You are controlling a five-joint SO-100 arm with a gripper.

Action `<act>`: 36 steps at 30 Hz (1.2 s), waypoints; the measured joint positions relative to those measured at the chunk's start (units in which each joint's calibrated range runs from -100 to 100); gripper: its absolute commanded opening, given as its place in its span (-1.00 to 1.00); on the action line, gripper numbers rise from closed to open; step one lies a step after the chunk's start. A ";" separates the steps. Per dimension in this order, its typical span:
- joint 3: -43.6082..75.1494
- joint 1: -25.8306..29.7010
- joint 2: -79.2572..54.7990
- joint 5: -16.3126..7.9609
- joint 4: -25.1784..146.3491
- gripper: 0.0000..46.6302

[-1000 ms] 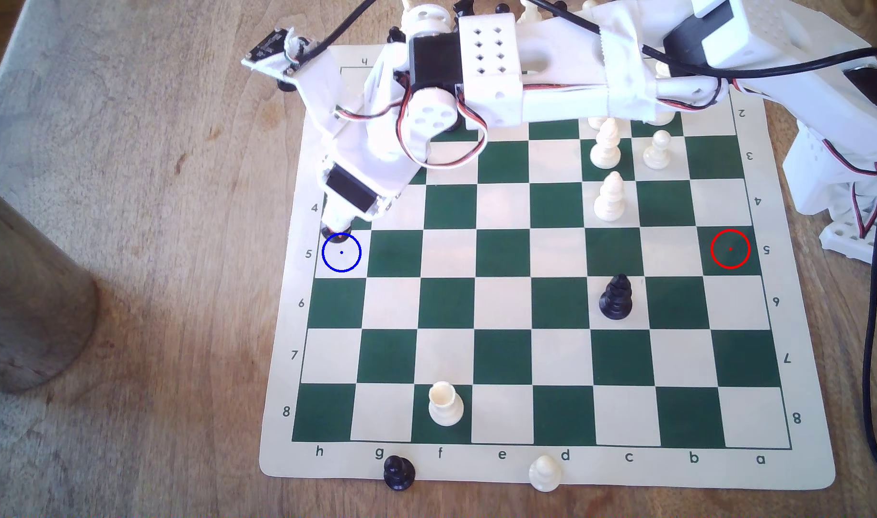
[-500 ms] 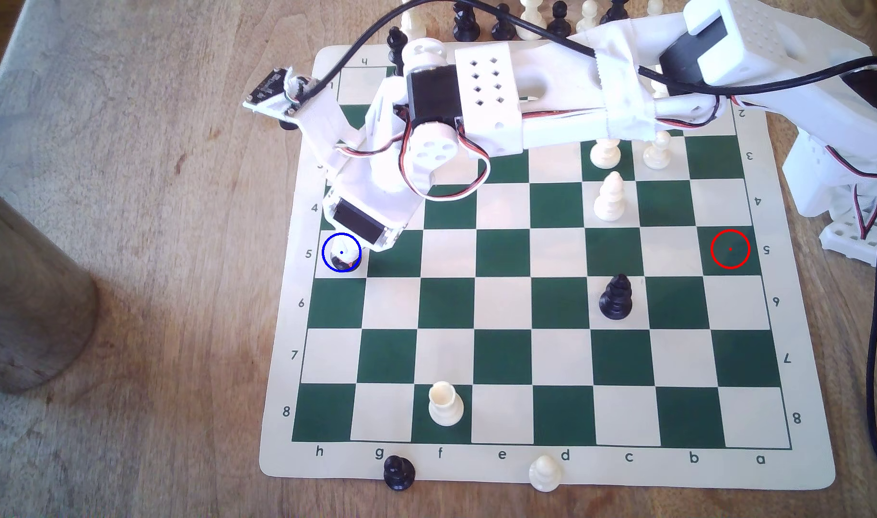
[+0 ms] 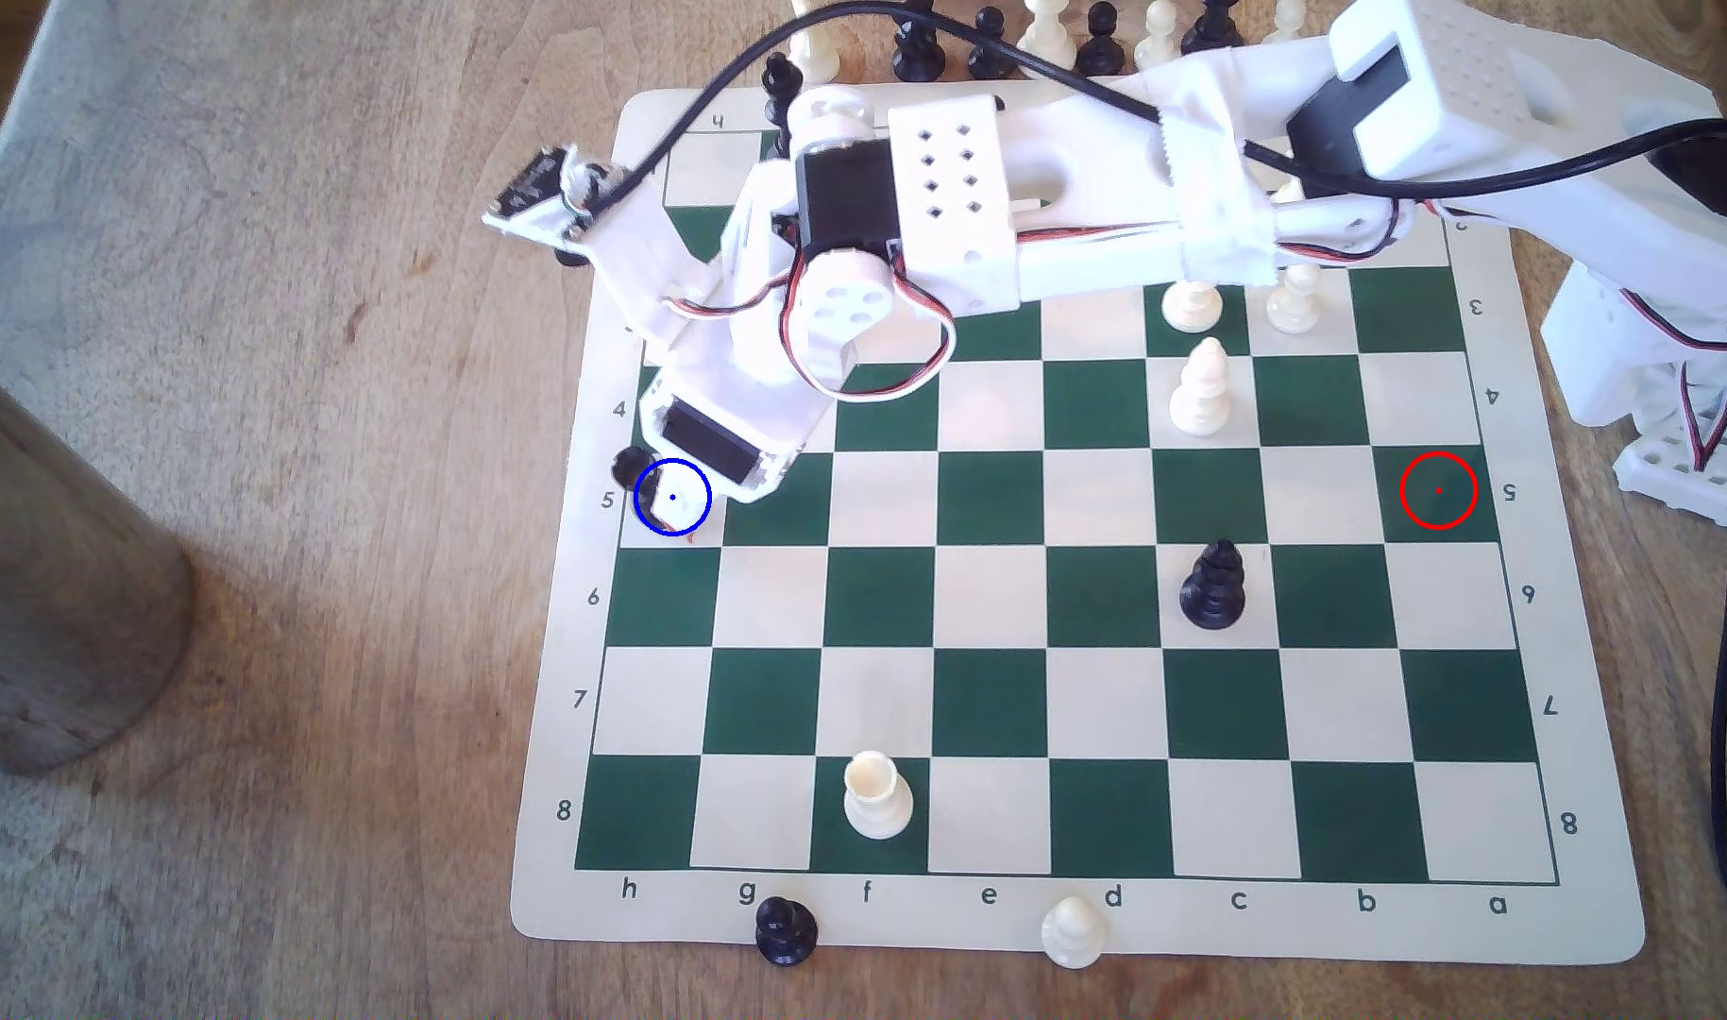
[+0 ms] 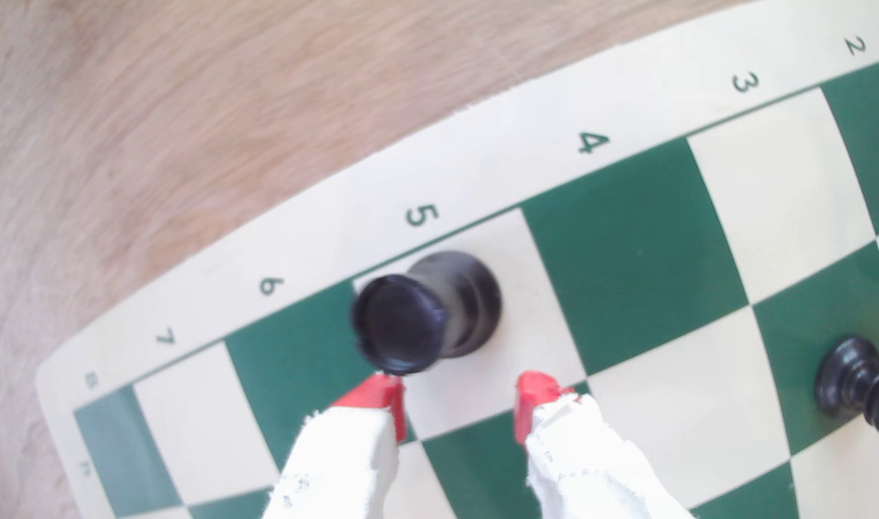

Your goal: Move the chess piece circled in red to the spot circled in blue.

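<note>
Claw: (image 4: 459, 399) parted, red tips clear of the rook, holding nothing.
Rook: (image 4: 427, 312) upright on the cream square by the 5 mark, at the board (image 3: 1075, 932) edge.
Blue ring: (image 3: 673, 497) on that square; in the exterior view the rook (image 3: 631, 464) shows at its upper left.
Red ring: (image 3: 1438, 490) bare green square.

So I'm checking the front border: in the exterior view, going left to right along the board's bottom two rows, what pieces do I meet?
Black pawn on the border, white rook on f8, white pawn on the border.
</note>
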State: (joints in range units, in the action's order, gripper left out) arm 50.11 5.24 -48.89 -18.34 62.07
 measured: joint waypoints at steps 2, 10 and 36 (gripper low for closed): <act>0.00 -0.15 -0.34 0.00 0.00 -0.27; 0.00 -0.66 -0.50 0.00 1.12 -0.17; -50.70 9.07 44.66 0.68 4.70 -0.21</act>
State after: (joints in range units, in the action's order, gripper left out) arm -0.59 14.31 -4.23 -17.66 66.77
